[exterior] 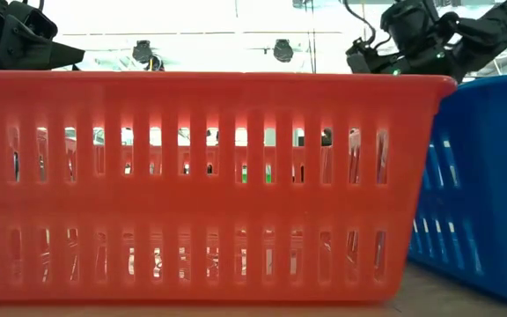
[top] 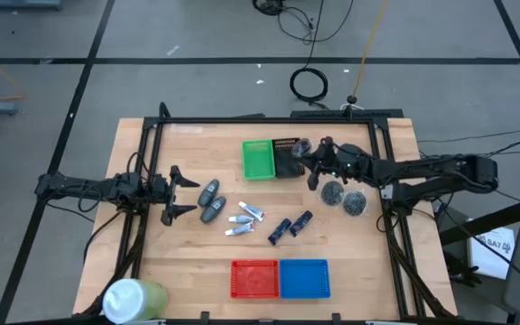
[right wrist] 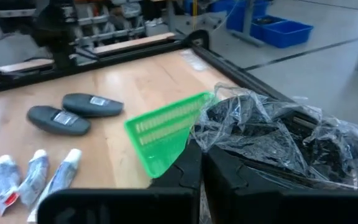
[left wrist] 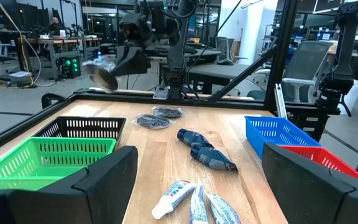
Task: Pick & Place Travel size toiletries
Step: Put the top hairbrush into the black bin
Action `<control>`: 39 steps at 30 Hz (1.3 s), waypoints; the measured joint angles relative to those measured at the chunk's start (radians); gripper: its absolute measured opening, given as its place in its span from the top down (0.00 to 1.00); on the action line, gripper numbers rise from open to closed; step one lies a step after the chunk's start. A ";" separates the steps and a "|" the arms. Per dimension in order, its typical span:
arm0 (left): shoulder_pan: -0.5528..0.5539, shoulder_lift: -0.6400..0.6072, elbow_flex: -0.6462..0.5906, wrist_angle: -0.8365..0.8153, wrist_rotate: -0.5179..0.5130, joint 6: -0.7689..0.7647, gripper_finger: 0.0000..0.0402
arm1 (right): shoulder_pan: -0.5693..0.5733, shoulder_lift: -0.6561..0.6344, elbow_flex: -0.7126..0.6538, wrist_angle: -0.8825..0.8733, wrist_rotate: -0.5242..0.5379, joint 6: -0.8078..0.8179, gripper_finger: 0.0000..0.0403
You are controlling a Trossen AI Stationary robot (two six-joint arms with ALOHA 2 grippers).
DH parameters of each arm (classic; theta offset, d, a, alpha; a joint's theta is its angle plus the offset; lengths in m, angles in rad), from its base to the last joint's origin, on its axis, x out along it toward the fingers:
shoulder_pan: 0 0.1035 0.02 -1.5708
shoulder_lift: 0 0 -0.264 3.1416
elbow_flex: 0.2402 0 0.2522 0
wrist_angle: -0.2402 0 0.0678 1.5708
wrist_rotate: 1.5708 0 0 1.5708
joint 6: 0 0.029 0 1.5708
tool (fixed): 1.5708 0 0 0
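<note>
My right gripper (top: 311, 164) is shut on a grey round piece in crinkled clear wrap (left wrist: 101, 70), held above the black tray (left wrist: 86, 127) at the far middle of the table. My left gripper (top: 177, 194) is open and empty at the left. Just to the right of it lie two grey oval containers (top: 211, 201). Three white-silver tubes (top: 245, 219) and two dark navy tubes (top: 289, 227) lie flat mid-table. Two more wrapped round pieces (top: 343, 197) lie flat on the table under my right arm. My right gripper pinches the clear wrap (right wrist: 229, 140) of the round piece between its two shut fingers (right wrist: 188, 165). The fingers come from the table's right side, slanting down. The packet sticks out past the fingertips (left wrist: 122, 62), lifted clear above the black tray.
A green tray (top: 258, 159) stands beside the black one (top: 287, 159). A red tray (top: 255, 278) and a blue tray (top: 304, 278) stand at the near edge and fill the low view (exterior: 209, 185). A large pale green-white cylinder (top: 134, 298) lies at the near left corner.
</note>
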 joint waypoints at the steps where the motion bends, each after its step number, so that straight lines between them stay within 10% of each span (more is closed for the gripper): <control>1: 0.000 0.000 0.000 0.000 0.000 0.000 0.16 | 0.000 0.021 0.000 0.027 -0.017 0.000 1.00; 20: 0.000 0.000 0.000 0.000 0.000 0.000 0.16 | -0.055 0.315 0.229 -0.182 -0.087 0.008 1.00; 39: 0.000 0.000 0.000 0.000 0.000 0.000 0.16 | -0.066 0.343 0.229 -0.181 -0.083 0.015 0.94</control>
